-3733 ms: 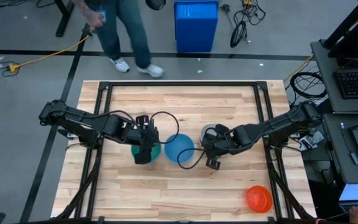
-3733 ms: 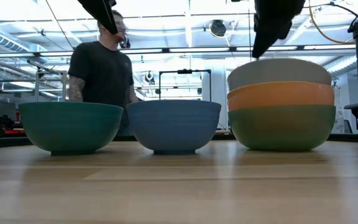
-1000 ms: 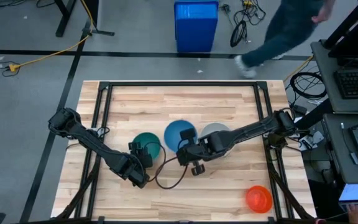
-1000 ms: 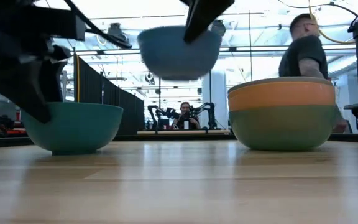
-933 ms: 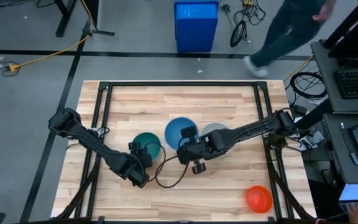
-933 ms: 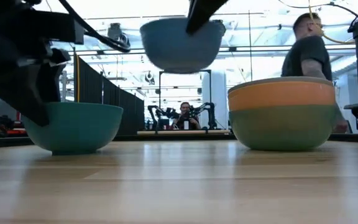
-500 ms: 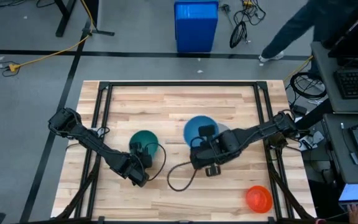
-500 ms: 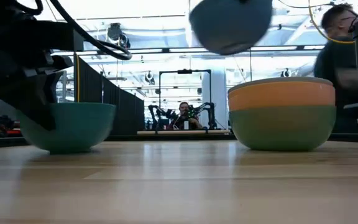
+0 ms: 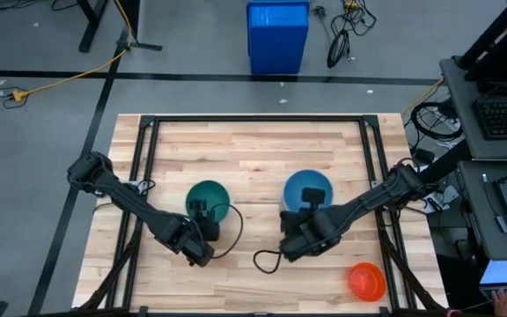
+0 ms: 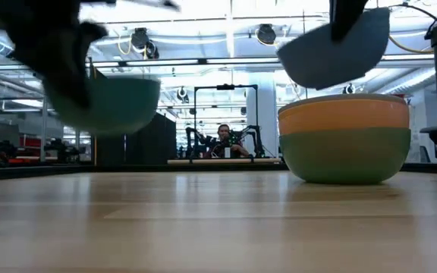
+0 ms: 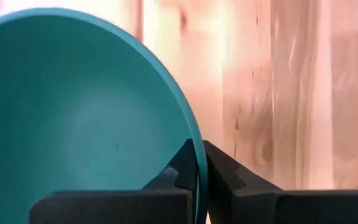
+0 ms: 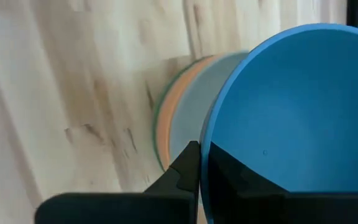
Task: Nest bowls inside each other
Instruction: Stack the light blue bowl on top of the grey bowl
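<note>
blue bowl [image 10: 332,51] tilted in right gripper [image 12: 202,163], mouth up.

No text, label or number can be read anywhere.

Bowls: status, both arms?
Left gripper shut on teal bowl, lifted. Right gripper shut on blue bowl, above stack. Nothing obstructing.

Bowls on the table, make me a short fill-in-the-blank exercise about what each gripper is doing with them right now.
1. The left gripper is shut on the rim of the ____ bowl.
2. The right gripper holds the blue bowl above a ____ of nested bowls.
3. In the low view, the bottom bowl of the stack is ____.
4. An orange bowl sits alone near the table's front ____ corner.

Missing words: teal; stack; green; right
</note>
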Controlling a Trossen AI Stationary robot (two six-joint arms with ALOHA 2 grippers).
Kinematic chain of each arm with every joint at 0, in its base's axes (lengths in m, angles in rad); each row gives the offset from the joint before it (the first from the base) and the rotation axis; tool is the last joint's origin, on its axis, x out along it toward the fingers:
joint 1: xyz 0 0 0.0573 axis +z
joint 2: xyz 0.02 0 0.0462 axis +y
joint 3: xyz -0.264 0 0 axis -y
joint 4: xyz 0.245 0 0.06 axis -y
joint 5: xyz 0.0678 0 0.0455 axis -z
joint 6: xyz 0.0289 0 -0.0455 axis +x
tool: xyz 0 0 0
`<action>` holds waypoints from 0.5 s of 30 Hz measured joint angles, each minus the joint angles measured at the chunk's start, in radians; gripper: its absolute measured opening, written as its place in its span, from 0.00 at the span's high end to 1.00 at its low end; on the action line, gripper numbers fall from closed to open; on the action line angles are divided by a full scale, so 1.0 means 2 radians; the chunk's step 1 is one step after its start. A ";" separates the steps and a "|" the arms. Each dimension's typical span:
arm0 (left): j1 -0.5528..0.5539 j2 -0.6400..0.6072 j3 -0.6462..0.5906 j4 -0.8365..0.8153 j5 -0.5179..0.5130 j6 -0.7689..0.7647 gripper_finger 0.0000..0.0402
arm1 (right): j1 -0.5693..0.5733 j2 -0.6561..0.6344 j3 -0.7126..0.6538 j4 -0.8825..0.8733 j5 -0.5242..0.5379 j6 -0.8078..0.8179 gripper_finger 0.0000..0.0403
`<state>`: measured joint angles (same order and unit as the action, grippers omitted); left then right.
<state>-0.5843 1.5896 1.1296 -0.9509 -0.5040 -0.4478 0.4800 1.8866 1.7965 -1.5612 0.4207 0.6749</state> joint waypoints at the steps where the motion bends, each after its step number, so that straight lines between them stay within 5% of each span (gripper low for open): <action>1: -0.002 -0.004 0.012 -0.009 -0.005 0.006 1.00 | -0.001 0.000 -0.006 0.001 0.002 0.008 1.00; 15: -0.018 -0.011 0.148 -0.060 -0.061 0.123 1.00 | -0.034 0.000 -0.094 0.091 0.025 0.065 1.00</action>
<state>-0.6207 1.5677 1.4256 -1.0704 -0.6268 -0.2024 0.4111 1.8874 1.6084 -1.3783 0.4703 0.8046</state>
